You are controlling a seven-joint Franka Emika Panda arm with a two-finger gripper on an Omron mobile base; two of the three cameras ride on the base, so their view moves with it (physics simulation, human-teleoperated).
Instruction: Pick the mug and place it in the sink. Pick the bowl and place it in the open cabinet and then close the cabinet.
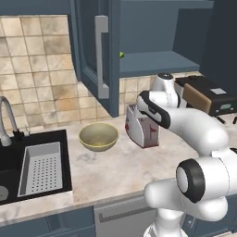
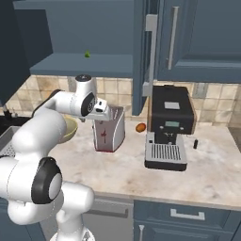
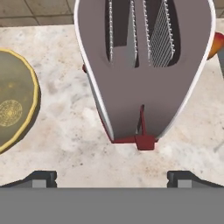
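From the left base view, the bowl (image 1: 98, 136) is sitting on the marble desk (image 1: 120, 169), between the sink (image 1: 32, 166) and the toaster (image 1: 142, 126). It is waiting there, I think, because it is not yet picked up. The cabinet (image 1: 99, 55) is hanging open above it, its shelf ready to receive the bowl.

From the right base view, the gripper (image 2: 104, 111) is hovering just over the toaster (image 2: 109, 129), grasping nothing. The bowl (image 2: 69, 129) is peeking out behind the white arm. A coffee machine (image 2: 167, 127) is standing on the far side of the toaster.

In the hand view, the fingers (image 3: 41, 178) are standing fully released and empty. The toaster (image 3: 142, 65) is lying straight ahead of them, and the bowl (image 3: 15, 105) is off to one side, so the hand seems not aligned with it. I cannot find the mug.
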